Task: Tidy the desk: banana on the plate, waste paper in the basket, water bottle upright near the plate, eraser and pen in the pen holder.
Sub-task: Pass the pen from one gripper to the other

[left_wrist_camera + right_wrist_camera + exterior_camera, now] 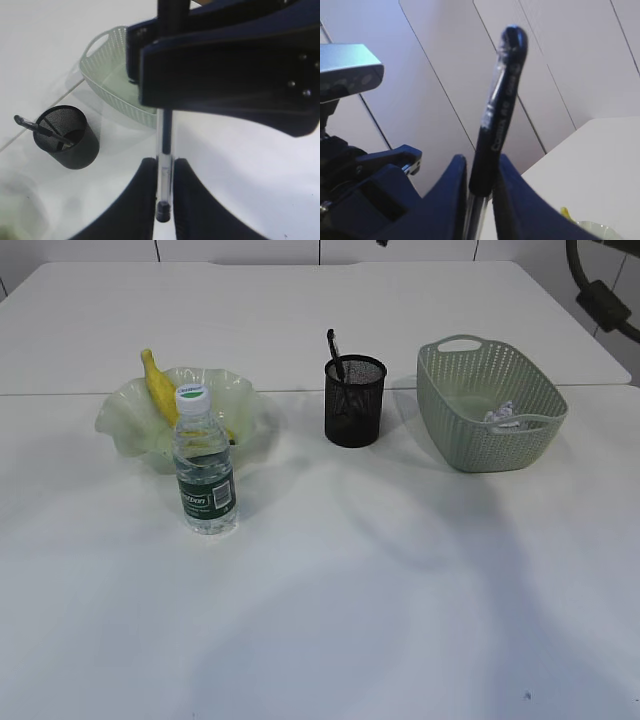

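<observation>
A clear-barrelled pen with a black cap is held in the air between both grippers. My left gripper is shut on its lower barrel, and my right gripper is closing on it just below the cap. Neither gripper shows in the exterior view. The black mesh pen holder stands mid-table with another black pen in it. The banana lies on the green wavy plate. The water bottle stands upright in front of the plate. Waste paper lies in the green basket. The eraser is out of view.
The table is white with a seam running across behind the plate and holder. Part of a dark arm shows at the top right of the exterior view. In the left wrist view, the pen holder and basket lie below the held pen.
</observation>
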### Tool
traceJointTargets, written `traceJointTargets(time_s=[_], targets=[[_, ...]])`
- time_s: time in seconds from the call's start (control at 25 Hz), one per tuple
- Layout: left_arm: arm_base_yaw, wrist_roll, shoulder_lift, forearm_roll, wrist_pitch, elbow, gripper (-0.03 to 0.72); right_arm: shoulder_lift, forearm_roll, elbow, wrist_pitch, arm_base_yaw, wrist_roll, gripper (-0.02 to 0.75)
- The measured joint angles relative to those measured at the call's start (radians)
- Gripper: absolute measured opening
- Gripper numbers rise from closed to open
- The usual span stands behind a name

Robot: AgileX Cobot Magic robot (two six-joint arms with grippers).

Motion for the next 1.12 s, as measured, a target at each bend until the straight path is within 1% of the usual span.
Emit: traceJointTargets(time_s=[0.12, 0.24, 1.12], targets=[[0.0, 0.0, 0.0, 0.0, -0.004, 0.0, 0.039, 0.0, 0.002, 0.0, -0.012, 0.0, 0.002, 0.102], [0.0, 0.0, 0.0, 0.0, -0.005, 0.0, 0.039, 0.0, 0.004, 0.0, -0.018, 0.0, 0.002, 0.093], [0.0, 0.0, 0.0, -0.002, -0.006, 0.0, 0.044, 0.0, 0.004, -0.002, -0.028, 0.0, 0.002, 0.089]])
